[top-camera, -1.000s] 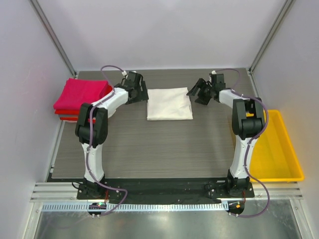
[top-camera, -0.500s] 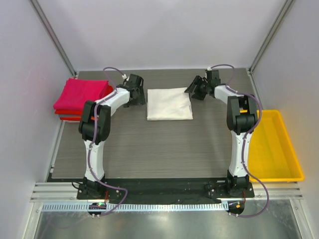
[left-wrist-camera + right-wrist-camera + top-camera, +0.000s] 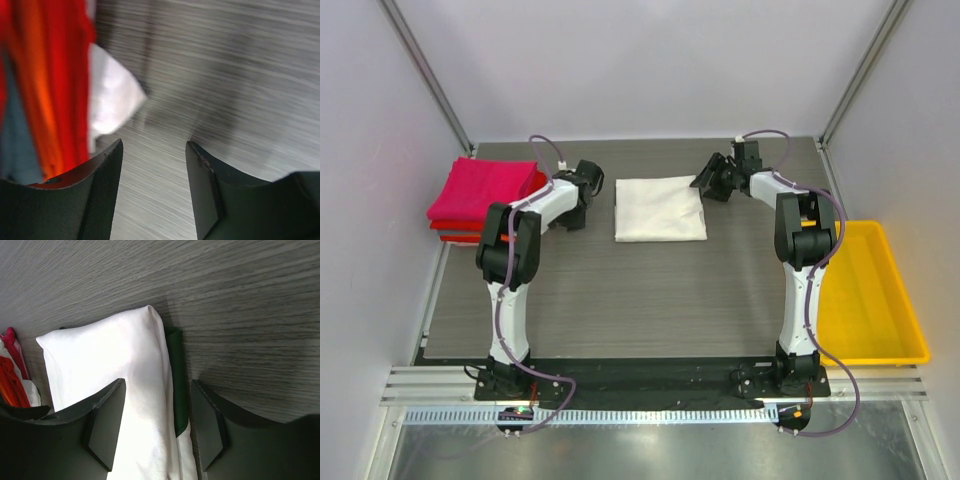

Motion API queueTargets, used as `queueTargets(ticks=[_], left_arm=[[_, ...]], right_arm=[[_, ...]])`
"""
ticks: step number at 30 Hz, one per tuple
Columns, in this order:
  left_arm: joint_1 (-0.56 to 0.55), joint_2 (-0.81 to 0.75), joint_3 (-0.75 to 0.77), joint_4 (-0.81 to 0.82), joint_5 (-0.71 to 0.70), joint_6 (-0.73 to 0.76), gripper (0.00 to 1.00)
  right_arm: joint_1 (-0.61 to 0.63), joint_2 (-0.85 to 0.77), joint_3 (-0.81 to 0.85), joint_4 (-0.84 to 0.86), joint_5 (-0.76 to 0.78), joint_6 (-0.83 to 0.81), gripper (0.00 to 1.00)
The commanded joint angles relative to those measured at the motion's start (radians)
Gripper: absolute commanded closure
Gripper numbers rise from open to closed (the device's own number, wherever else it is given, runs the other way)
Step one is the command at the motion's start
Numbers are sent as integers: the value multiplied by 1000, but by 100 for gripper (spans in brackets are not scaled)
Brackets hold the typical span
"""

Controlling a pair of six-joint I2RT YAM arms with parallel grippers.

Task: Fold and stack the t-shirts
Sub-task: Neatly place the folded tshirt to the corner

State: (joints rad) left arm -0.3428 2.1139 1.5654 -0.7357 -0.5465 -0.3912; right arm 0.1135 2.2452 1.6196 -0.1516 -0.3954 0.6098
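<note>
Since the folded cream-white t-shirt (image 3: 660,208), lying on the table (image 3: 620,290) between the left gripper (image 3: 154,146) and right gripper (image 3: 157,384), both spread empty, looks limp and light, pinching its layered edge seems wisest.

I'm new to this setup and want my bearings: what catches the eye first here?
A bright magenta-pink and red stack of folded t-shirts sits at the far left, and a yellow tray lies at the right. Between them lies a folded cream-white t-shirt, flanked by the open left gripper and right gripper.
</note>
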Motion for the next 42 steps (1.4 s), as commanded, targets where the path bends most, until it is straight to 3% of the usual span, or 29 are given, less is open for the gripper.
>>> queueTargets(ticks=[1, 7, 12, 15, 20, 22, 26, 42], left_arm=[[36, 49, 45, -63, -92, 23, 45], [80, 127, 96, -73, -110, 66, 41], [113, 159, 134, -91, -92, 107, 44], [116, 205, 163, -128, -110, 124, 52], [114, 244, 182, -148, -118, 135, 76], [114, 235, 174, -143, -116, 129, 87], [102, 192, 139, -108, -122, 132, 99], [-53, 41, 61, -21, -8, 163, 100]], right_arm=[[6, 1, -9, -25, -5, 10, 39], [8, -10, -18, -13, -19, 15, 41], [6, -16, -29, 1, -20, 22, 43], [6, -18, -32, 4, -20, 22, 43], [6, -21, -35, 6, -19, 27, 43], [5, -21, -35, 6, -19, 25, 43], [2, -22, -41, 9, -17, 27, 43], [-9, -29, -63, 14, -31, 38, 44]])
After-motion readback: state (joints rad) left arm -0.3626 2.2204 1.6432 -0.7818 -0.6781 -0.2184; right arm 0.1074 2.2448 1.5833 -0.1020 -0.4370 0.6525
